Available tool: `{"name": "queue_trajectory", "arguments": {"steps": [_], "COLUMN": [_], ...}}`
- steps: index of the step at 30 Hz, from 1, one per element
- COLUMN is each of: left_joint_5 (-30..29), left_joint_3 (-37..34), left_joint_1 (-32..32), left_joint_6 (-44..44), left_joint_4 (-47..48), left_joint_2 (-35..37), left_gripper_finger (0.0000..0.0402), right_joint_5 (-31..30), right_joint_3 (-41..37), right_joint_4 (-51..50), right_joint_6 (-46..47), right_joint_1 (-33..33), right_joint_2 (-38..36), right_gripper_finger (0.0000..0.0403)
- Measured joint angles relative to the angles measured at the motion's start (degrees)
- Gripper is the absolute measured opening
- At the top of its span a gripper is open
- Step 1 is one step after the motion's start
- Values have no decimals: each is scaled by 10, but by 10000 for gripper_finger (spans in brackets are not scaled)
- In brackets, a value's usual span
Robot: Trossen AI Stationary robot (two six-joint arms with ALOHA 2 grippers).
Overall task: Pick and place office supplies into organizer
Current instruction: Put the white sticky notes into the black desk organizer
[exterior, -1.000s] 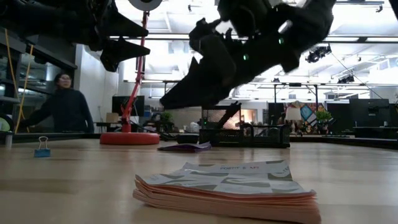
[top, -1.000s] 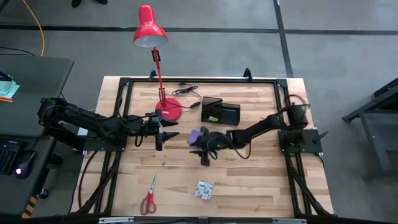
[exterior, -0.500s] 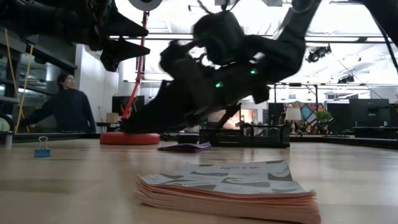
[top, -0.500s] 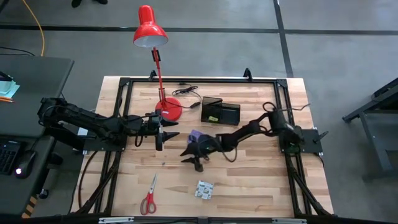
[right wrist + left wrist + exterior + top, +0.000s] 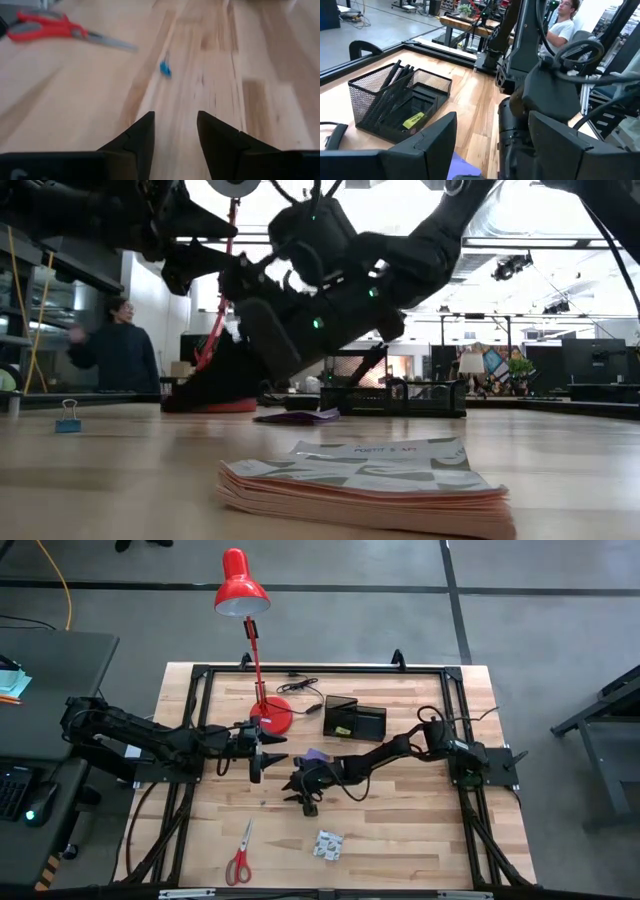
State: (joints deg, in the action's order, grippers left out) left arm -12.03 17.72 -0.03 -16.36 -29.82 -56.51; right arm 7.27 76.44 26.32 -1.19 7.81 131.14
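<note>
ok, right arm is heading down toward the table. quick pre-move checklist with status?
1. Right gripper empty, fingers parted with bare wood between them: ok.
2. Small blue clip ahead of the right gripper, nothing covering it: ok.
3. Scissors lie apart from the clip, out of the gripper's line: ok.
4. Left gripper open, hovering beside the lamp base, apart from the right arm: ok.
5. Organizer has free space; pens and a yellow piece already sit inside: ok.
6. Whether the right gripper's fingertips already touch the table: cannot tell.
</note>
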Motion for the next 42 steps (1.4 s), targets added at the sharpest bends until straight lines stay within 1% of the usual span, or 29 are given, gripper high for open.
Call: {"name": "queue_trajectory", "arguments": {"steps": [4, 6, 9, 14, 15, 17, 19, 21, 23, 28, 33, 37, 42], "left_joint_5": [0, 0, 0, 0, 0, 0, 0, 0, 0, 0, 0, 0, 0], "left_joint_3": [0, 0, 0, 0, 0, 0, 0, 0, 0, 0, 0, 0, 0], "left_joint_1": [0, 0, 0, 0, 0, 0, 0, 0, 0, 0, 0, 0, 0], "left_joint_6": [0, 0, 0, 0, 0, 0, 0, 0, 0, 0, 0, 0, 0], "left_joint_4": [0, 0, 0, 0, 0, -1, -1, -1, -1, -1, -1, -1, -4], "left_joint_2": [0, 0, 0, 0, 0, 0, 0, 0, 0, 0, 0, 0, 0], "left_gripper_finger": [233, 233, 233, 233, 233, 233, 233, 233, 233, 233, 233, 233, 233], "right_joint_5": [-8, -21, -32, -29, -28, -29, -29, -27, -28, -26, -26, -25, -23], "right_joint_3": [0, 0, -1, 0, 0, 0, 0, 0, 0, 0, 0, 0, 0], "right_joint_4": [-32, -34, -22, 0, -3, -7, -6, -1, 10, 32, 39, 56, 64], "right_joint_6": [9, 0, -14, -19, -17, -13, -7, -3, -7, -18, 8, 12, 9], "right_joint_1": [1, 5, 14, 22, 22, 19, 16, 14, 14, 15, 10, 7, 8], "right_joint_2": [2, 2, 2, 0, 0, 0, 0, 0, 0, 0, 0, 3, 8], "right_gripper_finger": [158, 149, 110, 24, 12, 5, 15, 37, 67, 156, 229, 260, 267]}}
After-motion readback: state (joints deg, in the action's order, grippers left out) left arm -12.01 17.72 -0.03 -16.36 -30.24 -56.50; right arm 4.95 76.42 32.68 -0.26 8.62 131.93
